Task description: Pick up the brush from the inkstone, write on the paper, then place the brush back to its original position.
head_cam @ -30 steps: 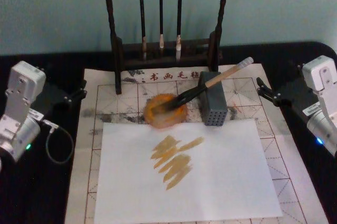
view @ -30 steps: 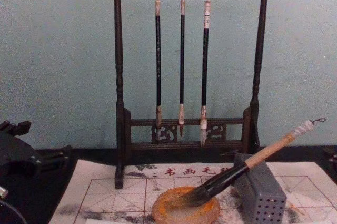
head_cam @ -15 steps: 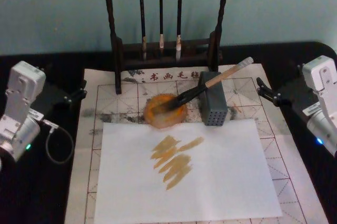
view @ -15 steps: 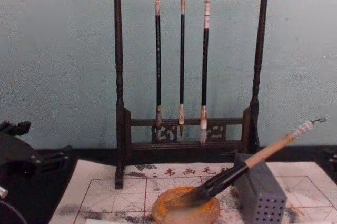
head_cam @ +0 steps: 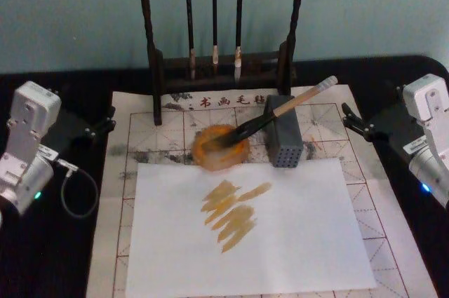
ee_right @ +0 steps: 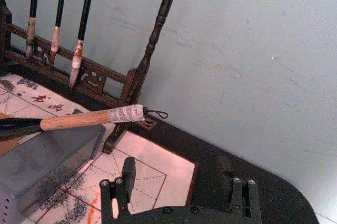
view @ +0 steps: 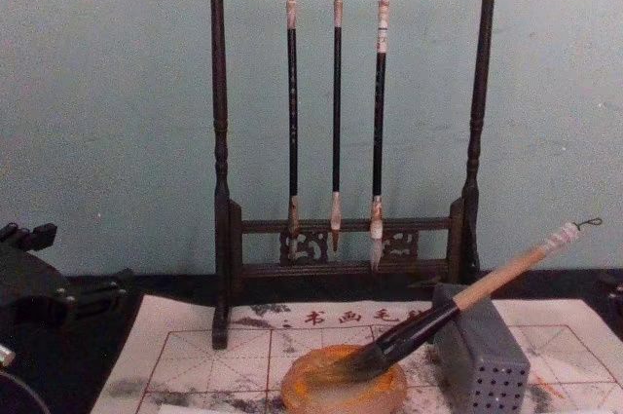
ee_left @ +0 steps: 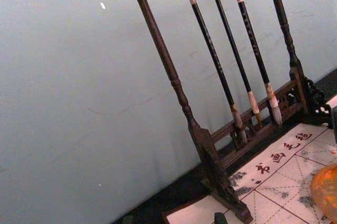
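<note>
While both arms rest at the table's [head_cam: 49, 259] side edges, right pincer [head_cam: 348, 119] spread and empty, left pincer [head_cam: 109, 121] likewise, the brush [head_cam: 273, 113] lies bristles-down in the inkstone [head_cam: 210, 163] on the paper [head_cam: 140, 137], its handle propped on the grey block [head_cam: 284, 142].

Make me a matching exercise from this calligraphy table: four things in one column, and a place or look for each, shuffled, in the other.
Column one:
1 brush
2 inkstone
3 thin brushes
4 paper

Column two:
A hanging from the wooden rack
B printed with a red grid
C leaning on the grey block
D round and orange

Pairs: 1-C, 2-D, 3-A, 4-B.
</note>
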Controlling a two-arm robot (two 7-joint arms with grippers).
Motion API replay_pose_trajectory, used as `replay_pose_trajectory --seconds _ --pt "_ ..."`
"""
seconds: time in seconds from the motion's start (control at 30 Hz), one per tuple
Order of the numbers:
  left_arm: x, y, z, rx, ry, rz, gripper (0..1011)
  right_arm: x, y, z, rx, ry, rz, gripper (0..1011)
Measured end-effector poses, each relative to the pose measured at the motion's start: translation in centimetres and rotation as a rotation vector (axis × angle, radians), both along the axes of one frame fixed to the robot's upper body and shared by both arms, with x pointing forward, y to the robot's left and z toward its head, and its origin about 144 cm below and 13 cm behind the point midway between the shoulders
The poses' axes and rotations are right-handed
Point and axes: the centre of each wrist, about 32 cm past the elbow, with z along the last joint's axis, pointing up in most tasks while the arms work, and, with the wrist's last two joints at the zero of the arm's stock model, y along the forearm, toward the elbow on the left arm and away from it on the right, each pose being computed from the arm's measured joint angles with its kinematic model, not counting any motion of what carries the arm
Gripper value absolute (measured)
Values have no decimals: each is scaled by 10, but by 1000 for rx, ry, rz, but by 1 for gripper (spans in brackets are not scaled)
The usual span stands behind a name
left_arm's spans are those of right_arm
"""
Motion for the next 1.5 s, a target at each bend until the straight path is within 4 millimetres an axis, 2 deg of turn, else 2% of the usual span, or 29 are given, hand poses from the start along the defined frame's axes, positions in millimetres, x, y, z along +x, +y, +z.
replay_pose_trajectory --seconds 0.83,1.23,1.5 --pt "0 0 0 0 0 0 1001 0 -1 0 47 -2 6 1003" --pt "0 0 0 0 0 0 1001 -9 -6 4 365 86 54 1002" --pt "0 0 0 0 0 0 1001 -8 -9 -4 657 167 116 1002"
